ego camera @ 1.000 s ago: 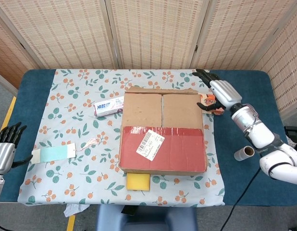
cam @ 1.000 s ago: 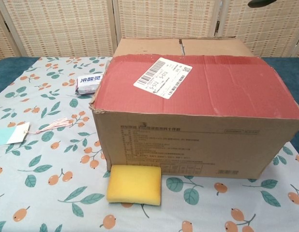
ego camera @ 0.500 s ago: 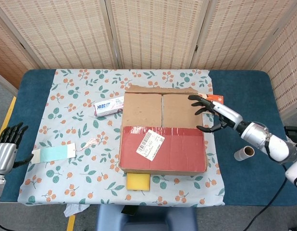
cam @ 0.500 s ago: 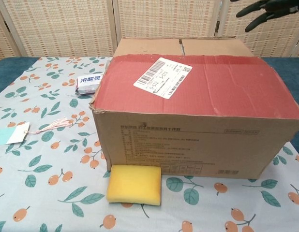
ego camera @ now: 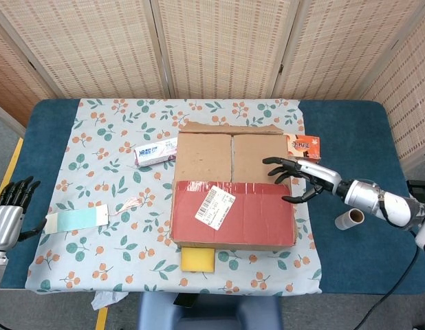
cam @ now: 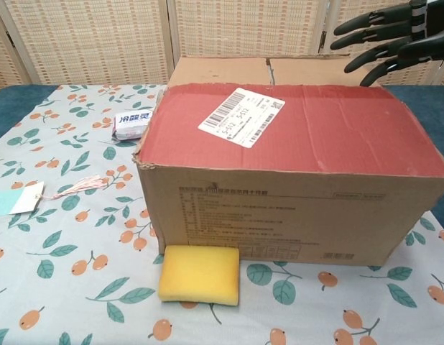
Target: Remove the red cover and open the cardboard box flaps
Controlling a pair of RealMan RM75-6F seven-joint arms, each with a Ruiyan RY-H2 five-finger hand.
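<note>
right hand (ego camera: pixel 305 180) held over cardboard box (ego camera: pixel 233 189) right edge, fingers spread | red cover (ego camera: pixel 233 212) untouched | left hand (ego camera: pixel 7 213) kept off table's left edge, fingers spread

cardboard box (cam: pixel 279 208): matt brown corrugated card, rough torn edges
red cover (cam: pixel 308 129): matt red card, white paper label
tablecloth (ego camera: pixel 102 227): printed cloth
sponge (cam: pixel 200 274): yellow porous foam
right hand (ego camera: pixel 305 179): dark plastic fingers, silvery wrist

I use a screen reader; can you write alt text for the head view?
From above, a cardboard box with a red cover over its near half sits on a floral tablecloth. The right robot hand hovers open at the box's right edge; the left robot hand waits open at the table's left edge.
</note>
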